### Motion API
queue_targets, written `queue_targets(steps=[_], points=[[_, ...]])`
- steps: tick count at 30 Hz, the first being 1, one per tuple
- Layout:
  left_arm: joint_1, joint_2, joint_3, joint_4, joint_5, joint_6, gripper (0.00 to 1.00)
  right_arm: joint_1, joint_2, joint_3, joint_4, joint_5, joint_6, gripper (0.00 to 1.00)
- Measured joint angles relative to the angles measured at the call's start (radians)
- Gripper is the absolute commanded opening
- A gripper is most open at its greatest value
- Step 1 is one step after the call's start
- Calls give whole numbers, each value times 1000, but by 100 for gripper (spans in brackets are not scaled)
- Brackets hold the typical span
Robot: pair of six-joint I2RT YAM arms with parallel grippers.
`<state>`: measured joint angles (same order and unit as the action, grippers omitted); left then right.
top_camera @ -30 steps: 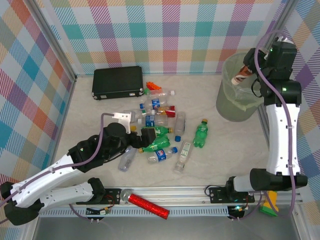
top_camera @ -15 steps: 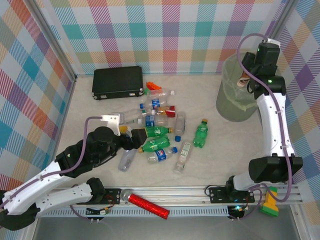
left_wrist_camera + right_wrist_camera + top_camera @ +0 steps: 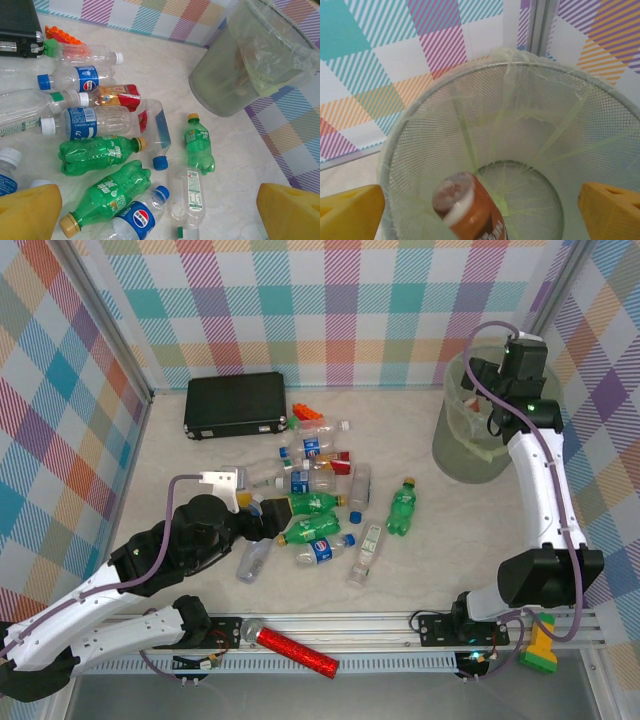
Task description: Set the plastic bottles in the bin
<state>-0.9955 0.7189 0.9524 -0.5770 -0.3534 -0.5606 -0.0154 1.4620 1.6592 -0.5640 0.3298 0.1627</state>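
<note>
**Brown bottle seen inside bin, pile left on table**

A pale marbled table (image 3: 450, 540) was enclosed by checked walls. At its far right corner the bin (image 3: 455, 455), a round mesh basket lined with a translucent pale green bag, was stood upright. The right gripper (image 3: 484, 400) was held above the bin's mouth. In the right wrist view its yellow fingers (image 3: 350, 210) were spread wide, at the two sides of the picture. A brown bottle (image 3: 470, 210) was seen between them inside the bin's rim (image 3: 420, 115), and neither finger was touched by it. Whether that bottle was resting or in the air could not be told.

A flat black case (image 3: 235, 403) was laid at the far left of the table.

The left gripper (image 3: 262, 520) was held high above the near left edge of the pile, with its jaws spread wide and nothing held between them.

The plastic bottles (image 3: 310, 505) were left lying on their sides in a loose pile at the middle of the table, well apart from the bin. Clear ones with blue labels and green ones were mixed there. One green bottle (image 3: 402, 508) was set apart to the right of the pile, nearer the bin.

A red glittery cylinder (image 3: 295, 648) was laid on the rail at the near edge. Small orange-red toy bricks (image 3: 308, 415) were placed just beside the case.
</note>
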Motion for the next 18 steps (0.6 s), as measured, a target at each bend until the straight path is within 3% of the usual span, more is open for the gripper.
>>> queue_targets(steps=[9, 18], points=[[0, 0, -21, 0, -8, -4, 99, 106, -95, 43, -71, -43, 43, 99], [0, 10, -74, 0, 27, -1, 100, 377, -218, -135, -117, -9, 103, 99]])
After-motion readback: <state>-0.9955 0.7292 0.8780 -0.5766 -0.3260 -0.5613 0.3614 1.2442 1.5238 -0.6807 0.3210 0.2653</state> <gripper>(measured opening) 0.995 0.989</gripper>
